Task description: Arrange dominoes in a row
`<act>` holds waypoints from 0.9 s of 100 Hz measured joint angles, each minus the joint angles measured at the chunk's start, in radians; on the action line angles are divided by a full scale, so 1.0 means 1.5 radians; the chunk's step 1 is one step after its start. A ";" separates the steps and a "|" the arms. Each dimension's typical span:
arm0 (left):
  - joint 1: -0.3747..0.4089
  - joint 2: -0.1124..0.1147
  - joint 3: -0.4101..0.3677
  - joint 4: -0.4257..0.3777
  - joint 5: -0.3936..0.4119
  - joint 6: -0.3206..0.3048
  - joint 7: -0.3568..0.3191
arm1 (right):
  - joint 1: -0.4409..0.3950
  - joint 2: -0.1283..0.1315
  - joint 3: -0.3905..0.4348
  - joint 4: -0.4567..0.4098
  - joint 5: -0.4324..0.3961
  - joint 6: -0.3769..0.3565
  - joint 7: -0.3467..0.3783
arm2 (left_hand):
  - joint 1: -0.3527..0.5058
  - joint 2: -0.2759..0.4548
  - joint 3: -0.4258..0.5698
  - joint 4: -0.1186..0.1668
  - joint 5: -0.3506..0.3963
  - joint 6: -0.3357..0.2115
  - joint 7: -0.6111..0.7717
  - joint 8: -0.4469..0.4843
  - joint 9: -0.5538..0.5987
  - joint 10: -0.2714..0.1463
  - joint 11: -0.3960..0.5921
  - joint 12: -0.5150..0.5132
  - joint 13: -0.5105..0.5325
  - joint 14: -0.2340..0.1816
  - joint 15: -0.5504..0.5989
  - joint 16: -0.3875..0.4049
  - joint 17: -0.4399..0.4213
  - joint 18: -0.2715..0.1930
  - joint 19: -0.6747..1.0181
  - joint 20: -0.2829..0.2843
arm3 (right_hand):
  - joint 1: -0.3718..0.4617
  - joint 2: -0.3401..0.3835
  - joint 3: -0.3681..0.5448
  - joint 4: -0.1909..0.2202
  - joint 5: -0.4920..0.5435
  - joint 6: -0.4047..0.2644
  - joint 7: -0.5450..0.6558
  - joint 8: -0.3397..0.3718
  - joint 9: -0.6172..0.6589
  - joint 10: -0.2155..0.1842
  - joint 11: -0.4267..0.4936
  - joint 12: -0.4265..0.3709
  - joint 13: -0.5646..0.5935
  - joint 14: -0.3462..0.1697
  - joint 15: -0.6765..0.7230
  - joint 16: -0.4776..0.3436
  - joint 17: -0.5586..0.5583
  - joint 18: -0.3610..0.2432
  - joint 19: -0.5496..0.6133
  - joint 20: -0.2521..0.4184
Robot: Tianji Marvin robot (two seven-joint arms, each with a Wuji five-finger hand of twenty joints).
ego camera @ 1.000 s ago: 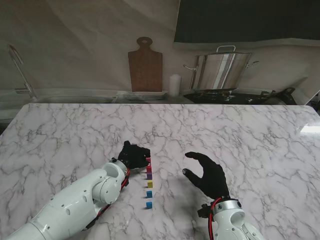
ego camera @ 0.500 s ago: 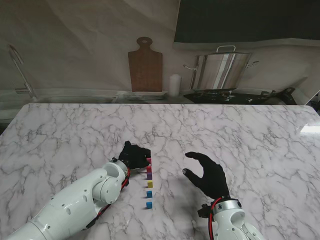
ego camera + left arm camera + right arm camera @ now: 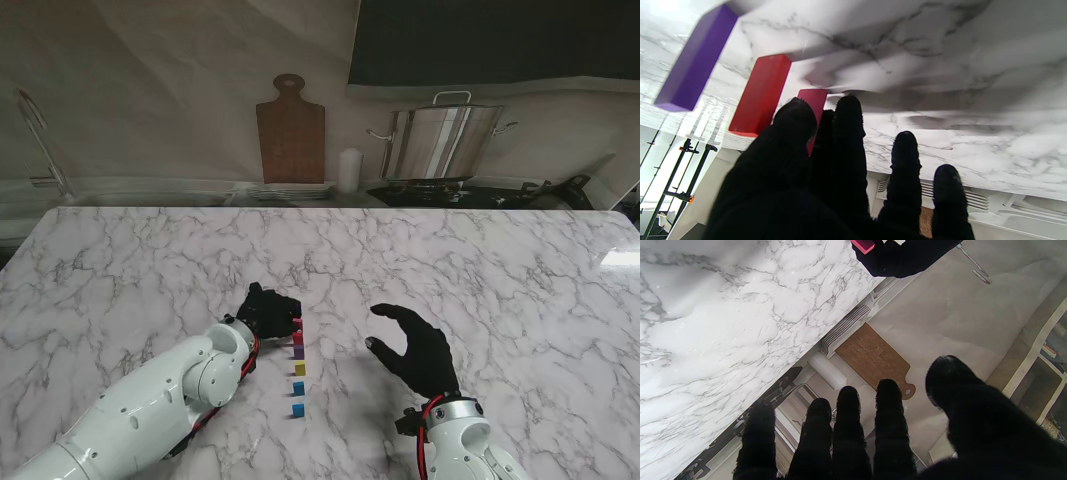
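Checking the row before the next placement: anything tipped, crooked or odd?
Nothing stands out. The dominoes stand upright in a straight line running away from me, none fallen. The left robot hand is at the far end by the pink domino; whether it grips it is unclear.

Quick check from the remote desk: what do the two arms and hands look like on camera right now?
Both arms have glossy white, rounded shell segments with small dark screw holes. Red and black cables loop out at each wrist. The left hand and right hand are five-fingered and covered in black, textured gloves. No markings or labels are legible.
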 measured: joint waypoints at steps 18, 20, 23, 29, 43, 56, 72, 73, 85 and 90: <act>0.001 0.004 -0.003 -0.008 0.005 0.002 -0.014 | 0.000 0.000 0.000 0.000 0.000 0.000 0.000 | -0.018 0.000 0.011 0.000 -0.008 0.013 -0.047 0.025 -0.028 0.006 0.000 -0.005 -0.018 0.008 -0.013 0.000 0.000 0.000 -0.017 0.000 | 0.000 0.000 0.000 0.000 0.000 0.000 0.000 0.000 0.000 0.000 0.000 0.000 0.000 0.000 0.000 0.000 0.000 0.000 0.000 0.000; 0.001 0.004 -0.003 -0.009 0.005 0.002 -0.014 | 0.000 0.000 0.000 0.000 0.000 0.000 0.000 | -0.018 0.000 0.011 0.000 -0.008 0.013 -0.047 0.026 -0.028 0.006 0.000 -0.005 -0.021 0.008 -0.014 0.000 0.000 0.000 -0.017 0.000 | 0.000 0.000 0.000 0.000 0.000 0.000 0.000 0.000 0.000 0.000 0.000 0.000 0.000 0.000 0.000 0.000 0.000 0.000 0.000 0.000; 0.002 0.005 -0.003 -0.009 0.006 0.003 -0.015 | 0.000 0.000 0.000 0.000 0.000 0.000 0.000 | -0.018 0.000 0.011 0.000 -0.008 0.013 -0.048 0.030 -0.029 0.006 0.000 -0.005 -0.021 0.008 -0.014 0.000 0.000 0.000 -0.018 0.000 | 0.000 0.000 0.000 0.000 0.000 0.000 0.000 0.000 0.000 0.000 0.000 0.000 0.000 0.000 0.000 0.000 0.000 0.000 0.000 0.000; 0.002 0.005 -0.003 -0.010 0.007 0.005 -0.015 | 0.000 0.000 0.000 0.000 0.000 0.000 0.000 | -0.017 0.000 0.011 0.000 -0.008 0.013 -0.048 0.033 -0.029 0.006 0.000 -0.005 -0.021 0.008 -0.014 0.000 0.000 0.000 -0.020 0.000 | 0.000 0.000 0.000 0.000 0.000 0.000 0.000 0.000 0.000 0.000 0.000 0.000 0.000 0.000 0.000 0.000 0.000 0.000 0.000 0.000; 0.003 0.005 -0.004 -0.011 0.007 0.009 -0.013 | 0.000 0.000 0.000 0.000 0.000 0.000 0.000 | 0.001 0.019 -0.012 0.000 -0.002 0.005 -0.017 0.033 -0.006 0.005 -0.007 0.004 -0.021 0.008 -0.014 0.000 0.000 0.000 -0.020 0.000 | 0.000 0.000 0.000 0.000 0.000 0.000 0.000 0.000 0.000 0.000 0.000 0.000 0.000 0.000 0.000 0.000 0.000 0.000 0.000 0.000; 0.003 0.005 -0.004 -0.011 0.007 0.011 -0.012 | 0.000 0.000 -0.001 0.000 0.000 0.000 0.000 | 0.018 0.019 -0.016 0.000 0.000 0.000 -0.002 0.033 0.004 0.004 -0.008 0.004 -0.020 0.008 -0.014 0.000 0.000 0.000 -0.020 0.000 | 0.000 0.000 0.000 0.000 0.000 0.000 0.000 0.000 0.000 0.000 0.000 0.000 0.000 0.000 0.000 0.000 0.000 0.000 0.000 0.000; 0.003 0.005 -0.003 -0.010 0.009 0.012 -0.010 | 0.000 0.000 -0.001 0.000 0.000 0.000 0.000 | 0.034 0.036 -0.029 0.000 0.005 -0.015 0.019 0.024 0.033 -0.007 -0.049 0.031 -0.014 0.008 -0.008 0.000 0.000 0.000 -0.020 0.002 | 0.000 0.000 0.000 0.000 0.000 0.000 0.000 0.000 0.000 0.000 0.000 0.000 0.000 0.000 0.000 0.000 0.000 0.000 0.000 0.000; 0.003 0.005 -0.003 -0.010 0.009 0.012 -0.010 | 0.000 0.000 -0.001 0.000 0.000 0.000 0.000 | 0.034 0.036 -0.029 0.000 0.006 -0.015 0.019 0.024 0.033 -0.007 -0.049 0.031 -0.014 0.008 -0.008 0.000 0.000 0.000 -0.020 0.002 | 0.000 0.000 0.000 0.000 0.000 0.000 0.000 0.000 0.000 0.000 0.000 0.000 0.000 0.000 0.000 0.000 0.000 0.000 0.000 0.000; 0.003 0.005 -0.002 -0.009 0.009 0.012 -0.009 | 0.000 0.000 -0.001 0.000 0.000 0.000 0.000 | 0.034 0.036 -0.035 0.000 0.010 -0.020 0.025 0.024 0.035 -0.009 -0.049 0.033 -0.013 0.008 -0.008 0.000 0.000 0.000 -0.020 0.003 | 0.000 0.000 0.000 0.000 0.000 0.000 0.000 0.000 0.000 0.000 0.000 0.000 0.000 0.000 0.000 0.000 0.000 0.000 0.000 0.000; 0.002 0.005 -0.002 -0.009 0.009 0.012 -0.009 | 0.000 0.000 0.000 0.000 0.000 0.000 0.000 | 0.034 0.036 -0.035 0.000 0.010 -0.020 0.025 0.024 0.035 -0.009 -0.049 0.033 -0.013 0.008 -0.008 0.000 0.000 0.000 -0.020 0.003 | 0.000 0.000 0.000 0.000 0.000 0.000 0.000 0.000 0.000 0.000 0.000 0.000 0.000 0.000 0.000 0.000 0.000 0.000 0.000 0.000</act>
